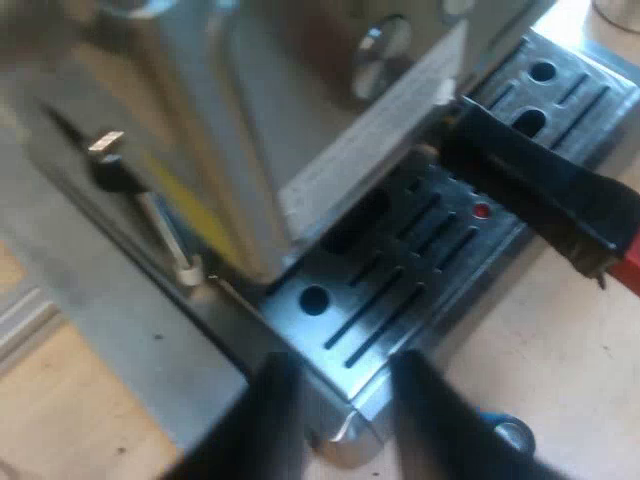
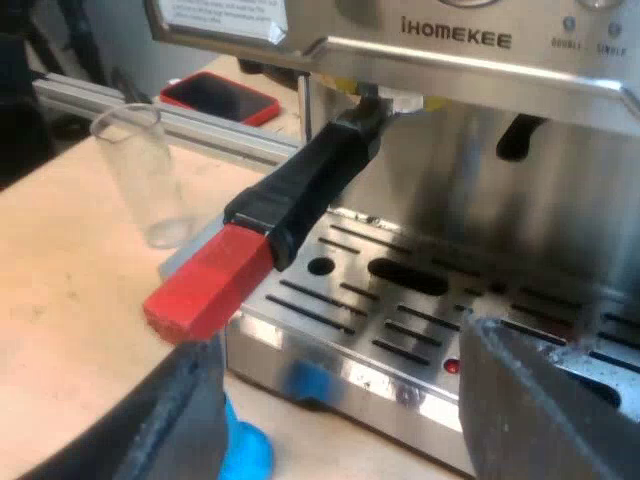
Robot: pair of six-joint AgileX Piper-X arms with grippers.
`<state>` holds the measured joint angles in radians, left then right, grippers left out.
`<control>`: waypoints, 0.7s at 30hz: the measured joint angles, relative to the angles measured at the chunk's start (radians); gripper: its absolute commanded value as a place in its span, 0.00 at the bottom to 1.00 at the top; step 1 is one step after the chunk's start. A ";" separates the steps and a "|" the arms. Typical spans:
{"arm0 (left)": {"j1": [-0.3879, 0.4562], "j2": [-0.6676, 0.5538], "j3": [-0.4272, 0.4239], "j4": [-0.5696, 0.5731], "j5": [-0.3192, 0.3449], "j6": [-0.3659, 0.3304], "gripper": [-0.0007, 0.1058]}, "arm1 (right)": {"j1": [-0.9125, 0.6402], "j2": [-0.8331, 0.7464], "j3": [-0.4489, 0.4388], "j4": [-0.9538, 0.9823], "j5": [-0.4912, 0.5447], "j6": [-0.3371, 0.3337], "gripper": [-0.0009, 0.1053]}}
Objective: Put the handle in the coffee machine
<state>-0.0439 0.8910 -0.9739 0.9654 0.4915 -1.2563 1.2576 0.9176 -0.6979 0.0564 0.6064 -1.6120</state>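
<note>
The metal holder's dark handle [image 2: 310,185] sticks out from under the espresso machine's [image 2: 455,40] front, over the slotted drip tray [image 2: 350,330], and its red end [image 2: 210,282] points away from the machine. Its metal head is hidden up under the machine's front. My right gripper [image 2: 340,410] is open wide just before the drip tray, below the red end and not touching it. My left gripper [image 1: 345,420] is open at a corner of the drip tray [image 1: 400,290], beside the machine's shiny side [image 1: 200,170]. The handle [image 1: 540,190] crosses the tray farther off.
A clear measuring glass [image 2: 145,175] stands upright on the wooden table [image 2: 70,300] near the handle's red end. A flat red and black object [image 2: 220,97] lies beyond a metal rail. Something blue [image 2: 245,450] lies on the table by the tray's front.
</note>
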 measured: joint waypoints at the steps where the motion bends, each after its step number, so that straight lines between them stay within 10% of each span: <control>1: 0.029 -0.030 0.000 0.000 0.000 0.000 0.75 | -0.014 0.000 -0.002 0.000 -0.019 0.015 0.53; 5: 0.068 -0.063 -0.004 0.003 0.000 0.000 1.00 | -0.104 0.002 -0.066 0.121 -0.112 0.018 0.53; 12: 0.078 -0.065 -0.074 -0.011 -0.002 -0.006 1.00 | -0.258 0.002 -0.201 0.325 -0.201 0.019 0.53; 21: 0.078 -0.065 -0.178 -0.109 -0.097 -0.253 1.00 | -0.569 0.000 -0.399 0.614 -0.258 0.019 0.53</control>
<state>0.0338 0.8261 -1.1518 0.8563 0.3940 -1.5088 0.6884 0.9177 -1.0968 0.6707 0.3485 -1.5935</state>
